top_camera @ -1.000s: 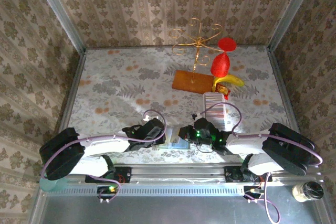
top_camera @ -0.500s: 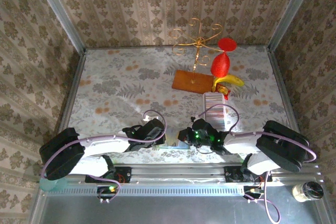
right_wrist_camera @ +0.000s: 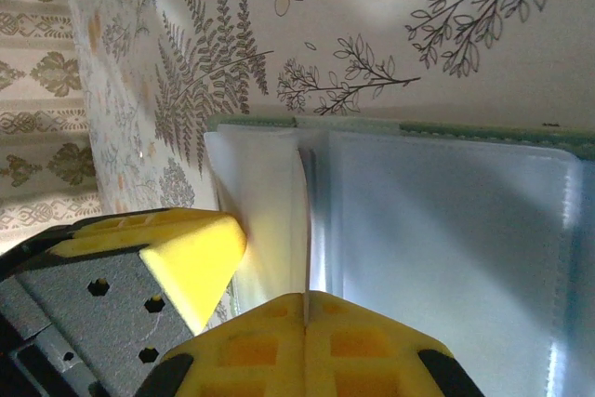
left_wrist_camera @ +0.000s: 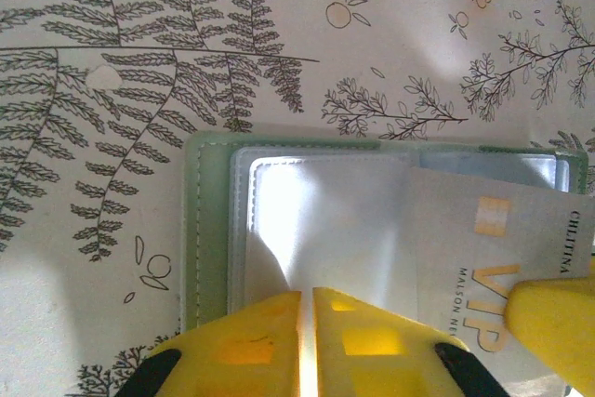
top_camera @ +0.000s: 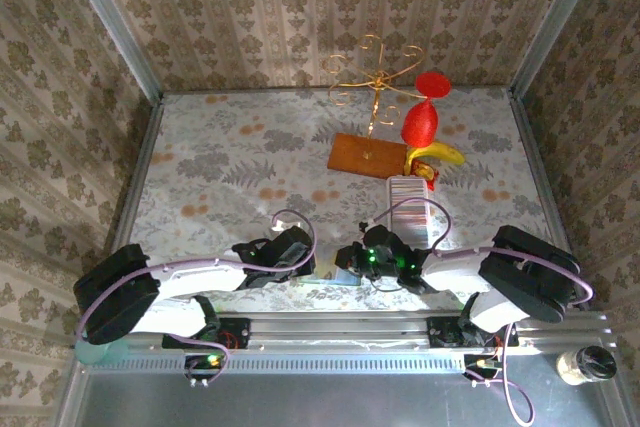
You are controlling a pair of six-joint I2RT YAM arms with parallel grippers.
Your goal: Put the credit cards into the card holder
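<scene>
Insertion step: the open card holder (left_wrist_camera: 307,220), at the near edge of the table (top_camera: 220,167), is beneath the left gripper (left_wrist_camera: 307,323). A credit card (left_wrist_camera: 483,239), clasped by the right gripper (right_wrist_camera: 305,323), must next be aligned and slid in.

The fern-printed worktop (top_camera: 220,167) bears the open card holder (left_wrist_camera: 209,230) at its near edge, with wooden board (top_camera: 365,155), ribbed tray (top_camera: 407,197) and banana (top_camera: 437,154) far right.

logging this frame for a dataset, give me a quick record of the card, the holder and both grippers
card holder: open flat on the fern-print table
credit card: VIP print, slanted across one inner pocket
right gripper: shut on the credit card
left gripper: slightly open at the card holder's near edge
</scene>
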